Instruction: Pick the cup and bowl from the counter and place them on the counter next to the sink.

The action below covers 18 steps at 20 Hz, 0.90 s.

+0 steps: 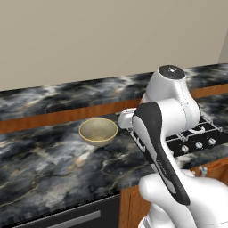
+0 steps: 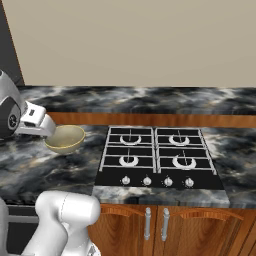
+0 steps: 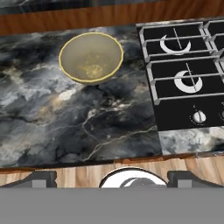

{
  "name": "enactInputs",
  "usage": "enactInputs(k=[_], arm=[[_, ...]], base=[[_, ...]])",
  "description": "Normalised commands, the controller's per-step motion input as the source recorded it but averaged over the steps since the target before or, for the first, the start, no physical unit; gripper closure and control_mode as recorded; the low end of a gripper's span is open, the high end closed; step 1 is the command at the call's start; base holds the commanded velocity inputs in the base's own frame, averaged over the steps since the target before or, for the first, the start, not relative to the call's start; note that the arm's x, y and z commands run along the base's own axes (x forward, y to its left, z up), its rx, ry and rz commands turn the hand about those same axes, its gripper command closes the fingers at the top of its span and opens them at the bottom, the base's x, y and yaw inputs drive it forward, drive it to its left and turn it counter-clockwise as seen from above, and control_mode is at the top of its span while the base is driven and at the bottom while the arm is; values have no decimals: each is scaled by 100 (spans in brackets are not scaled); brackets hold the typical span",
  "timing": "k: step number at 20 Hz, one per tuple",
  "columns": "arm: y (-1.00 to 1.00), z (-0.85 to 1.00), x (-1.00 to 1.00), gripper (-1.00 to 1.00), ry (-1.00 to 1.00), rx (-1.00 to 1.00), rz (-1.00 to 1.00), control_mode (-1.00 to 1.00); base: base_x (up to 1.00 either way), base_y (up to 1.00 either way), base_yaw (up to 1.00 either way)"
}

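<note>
The beige bowl point(image 1: 98, 131) point(image 2: 66, 138) point(image 3: 91, 58) stands upright and empty on the black marble counter point(image 1: 44, 164) point(image 3: 65, 122), just left of the stovetop. My gripper point(image 3: 112, 178) hangs above the counter's front edge, open, its two tips wide apart with nothing between them. In the hand view the bowl lies ahead of the tips and a little to the left, well apart from them. My white hand point(image 2: 36, 121) overlaps the bowl's left rim in the right base view. The cup and the sink are out of view.
A black gas stovetop point(image 1: 196, 133) point(image 2: 157, 155) point(image 3: 188, 78) with grates and a row of knobs lies right of the bowl. Brown cabinet doors point(image 2: 165, 225) sit below it. A wood strip and a raised marble ledge point(image 2: 140, 100) run along the back wall.
</note>
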Motion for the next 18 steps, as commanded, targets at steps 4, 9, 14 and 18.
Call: enactInputs(k=[4,9,14,18], arm=[[0,-6,17,-100,-26,18,-4,-100],[-1,-1,16,-100,-10,10,-7,-100],[0,0,48,-100,26,0,-3,-100],[0,0,69,-100,35,0,-4,-100]], base=[[0,0,0],[0,0,0],[0,0,0],[0,0,0]])
